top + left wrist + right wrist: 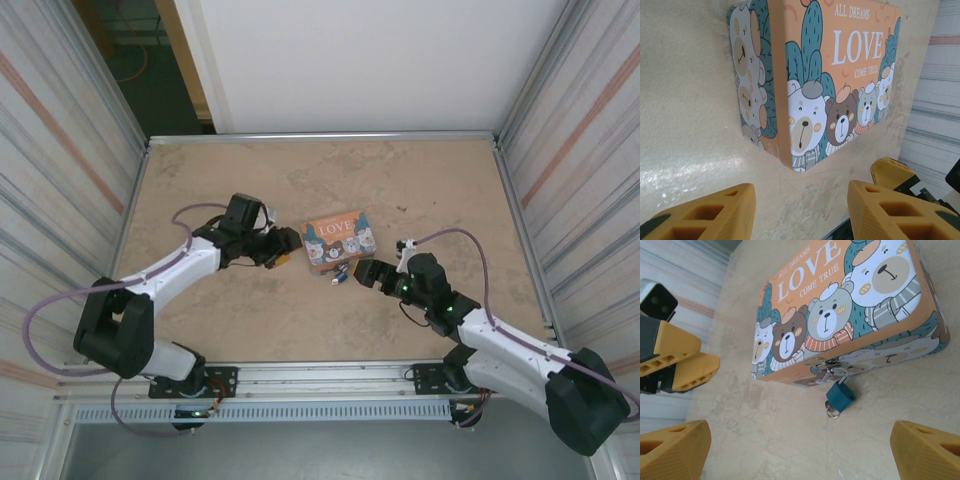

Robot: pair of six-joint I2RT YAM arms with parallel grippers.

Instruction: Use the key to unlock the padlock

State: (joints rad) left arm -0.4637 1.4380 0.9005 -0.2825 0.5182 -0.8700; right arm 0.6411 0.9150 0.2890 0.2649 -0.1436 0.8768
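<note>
— Tan, speckled tabletop point(250, 310) is covering the whole cell floor, with ribbed walls point(60, 150) running along the left and right. What is sitting on it?

— An orange cartoon box point(338, 238) is lying flat about mid-table, lid up, with bears and the word LOVE showing.

— And the padlock point(840, 396)?

— It is hanging at the box's near side wall. Its silvery shackle point(836, 374) is looping through the latch there, and its blue-teal body is lying down on the table. A small silvery ring point(832, 413) is showing at its lower end; I am not making out what it is.

— How is the left claw point(284, 250) standing?

— It is hovering just left of the box, fingers point(705, 212) partly spread with bare table between them, gripping nothing.

— The right claw point(800, 455)?

— It is sitting just near-right of the padlock and pointing at it, jaws spread wide and holding nothing. Neither claw is touching the padlock.
</note>
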